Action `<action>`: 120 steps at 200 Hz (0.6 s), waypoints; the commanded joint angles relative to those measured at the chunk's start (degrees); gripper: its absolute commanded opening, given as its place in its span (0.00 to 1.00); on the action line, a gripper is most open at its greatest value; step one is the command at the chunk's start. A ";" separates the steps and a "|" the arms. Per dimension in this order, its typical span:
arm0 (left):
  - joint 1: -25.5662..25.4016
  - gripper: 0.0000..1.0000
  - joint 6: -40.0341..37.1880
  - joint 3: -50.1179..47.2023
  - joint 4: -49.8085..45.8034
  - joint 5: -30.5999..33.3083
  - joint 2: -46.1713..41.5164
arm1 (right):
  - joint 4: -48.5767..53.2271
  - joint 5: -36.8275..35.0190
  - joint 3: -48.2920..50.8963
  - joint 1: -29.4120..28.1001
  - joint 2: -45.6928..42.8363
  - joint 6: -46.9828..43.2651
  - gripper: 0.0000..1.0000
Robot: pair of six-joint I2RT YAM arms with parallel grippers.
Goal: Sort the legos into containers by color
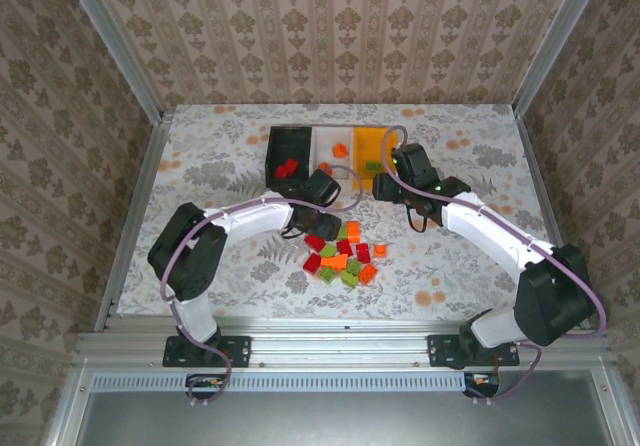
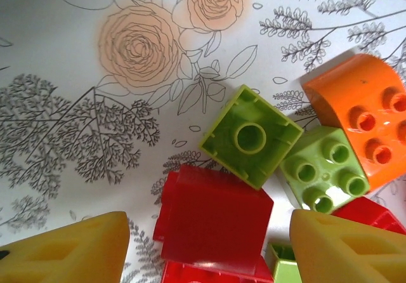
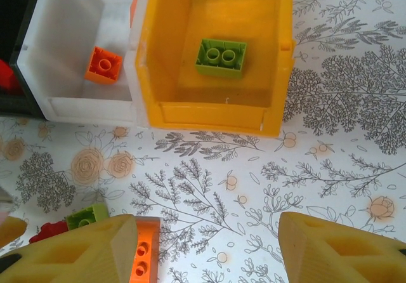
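Yellow fingers [image 2: 70,248] of left pincer [image 2: 209,226] low over the pile [image 1: 342,254] toward the desk's [image 1: 220,136] near edge, parted, straddling a red brick [image 2: 216,213] with a gap either side, nothing gripped yet. Best closed squarely on its flat sides, centred, clear of the green brick [image 2: 252,136] touching its far corner; then lifted straight up without dragging neighbours, and carried to the black bin [image 1: 272,156] toward the far edge, red already inside. Right pincer [image 3: 208,226] partly open and empty in front of the yellow bin [image 3: 209,115], green block [image 3: 221,57] in it; orange block [image 3: 103,64] in the white bin [image 3: 70,35] beside. No brand, label or legible writing anywhere.
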State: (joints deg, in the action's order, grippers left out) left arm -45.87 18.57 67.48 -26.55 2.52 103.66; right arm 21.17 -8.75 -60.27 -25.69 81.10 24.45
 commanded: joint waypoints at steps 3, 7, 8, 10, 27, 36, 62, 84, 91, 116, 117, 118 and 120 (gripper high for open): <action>0.61 0.69 -4.87 0.37 0.47 -1.65 2.15 | 0.70 -1.17 0.86 0.12 -3.37 1.30 0.62; 0.63 0.68 -4.95 0.37 0.67 -1.77 2.24 | 0.85 -1.25 1.02 0.12 -3.55 1.30 0.62; 0.61 0.68 -4.94 0.32 0.73 -1.80 2.29 | 0.87 -1.26 1.03 0.12 -3.61 1.30 0.62; 0.67 0.68 -5.01 0.25 0.78 -1.82 2.33 | 0.95 -1.26 1.01 0.12 -3.70 1.35 0.62; 0.86 0.65 -4.86 -0.19 1.39 -1.61 2.51 | 1.33 -1.62 1.45 0.12 -4.55 1.57 0.62; 1.11 0.60 -4.69 -0.63 1.97 -1.67 2.68 | 1.42 -1.80 1.75 0.12 -5.05 1.76 0.62; 1.57 0.47 -4.51 -1.90 4.17 -0.97 2.95 | 1.59 -2.12 2.83 0.11 -6.12 2.14 0.62; 1.84 0.41 -4.72 -1.73 4.72 -1.11 2.87 | 2.25 -2.31 3.52 0.12 -6.63 2.21 0.61; 1.84 0.40 -4.77 -1.43 4.37 -0.97 2.82 | 2.36 -2.45 3.76 0.12 -6.92 2.18 0.61; 1.83 0.36 -4.86 -0.71 2.29 -0.14 0.88 | 2.78 -2.67 4.53 0.12 -8.10 2.27 0.61; 1.88 0.36 -4.82 -0.74 2.20 -0.01 0.73 | 2.80 -2.67 4.54 0.12 -8.12 2.27 0.61; 1.86 0.36 -4.79 -0.71 2.16 0.01 0.57 | 2.81 -2.67 4.59 0.12 -8.23 2.27 0.61; 1.90 0.36 -4.77 -0.69 1.95 0.20 0.31 | 2.82 -2.72 4.62 0.12 -8.39 2.27 0.61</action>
State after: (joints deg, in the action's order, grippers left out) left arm -44.47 14.50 66.74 -22.41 1.54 106.34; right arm 22.28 -9.91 -56.49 -25.69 75.31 25.76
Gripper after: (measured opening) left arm 0.439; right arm 0.615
